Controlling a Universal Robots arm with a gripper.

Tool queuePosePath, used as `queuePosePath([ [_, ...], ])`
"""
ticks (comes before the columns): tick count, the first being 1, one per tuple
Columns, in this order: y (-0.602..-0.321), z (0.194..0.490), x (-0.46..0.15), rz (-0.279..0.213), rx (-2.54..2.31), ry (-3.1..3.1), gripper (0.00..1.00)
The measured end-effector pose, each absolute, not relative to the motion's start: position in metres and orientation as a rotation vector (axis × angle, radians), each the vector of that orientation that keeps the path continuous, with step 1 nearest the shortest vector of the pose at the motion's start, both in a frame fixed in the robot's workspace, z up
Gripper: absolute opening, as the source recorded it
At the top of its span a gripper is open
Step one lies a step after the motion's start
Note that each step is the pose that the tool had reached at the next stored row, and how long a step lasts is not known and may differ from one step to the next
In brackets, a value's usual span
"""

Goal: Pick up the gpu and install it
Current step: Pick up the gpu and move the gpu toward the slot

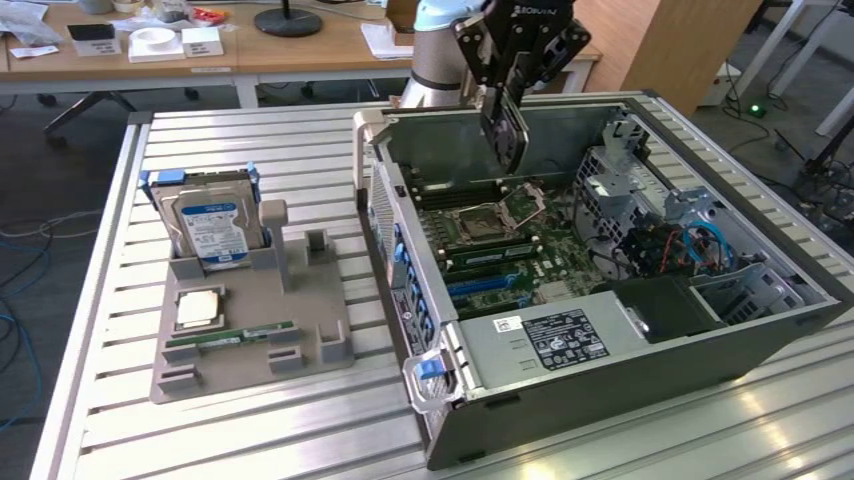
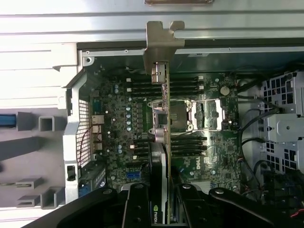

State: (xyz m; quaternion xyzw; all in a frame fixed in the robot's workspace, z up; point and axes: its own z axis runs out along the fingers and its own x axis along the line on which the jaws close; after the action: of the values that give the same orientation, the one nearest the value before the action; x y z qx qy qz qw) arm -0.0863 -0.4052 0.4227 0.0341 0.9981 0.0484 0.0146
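- Claw (image 1: 505,100) partly closed, its two fingers pinching the gpu (image 1: 509,140) by its flat faces; I have the card in hand.
- The gpu hangs on edge straight below the claw, touching nothing else. In the wrist view I see it edge-on, with its silver bracket (image 2: 164,35) at the end farthest from the claw.
- Beneath the claw lies the open computer case (image 1: 601,380), with the motherboard (image 1: 507,250) bare and well below the card.
- The grey holder (image 1: 254,350) stands on the counter (image 1: 200,140), well away from the claw, toward the exterior view's left.
- By my judgement, the pick-up is done and the install is in hand, with the card not yet seated.
- Seating calls for the card's lower edge lined up along a blue slot (image 1: 481,285).
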Motion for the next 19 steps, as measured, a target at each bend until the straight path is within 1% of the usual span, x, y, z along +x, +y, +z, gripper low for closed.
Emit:
queuePosePath([
  [19,-0.403,0.423,-0.069,0.159,0.106,3.107,0.27],
])
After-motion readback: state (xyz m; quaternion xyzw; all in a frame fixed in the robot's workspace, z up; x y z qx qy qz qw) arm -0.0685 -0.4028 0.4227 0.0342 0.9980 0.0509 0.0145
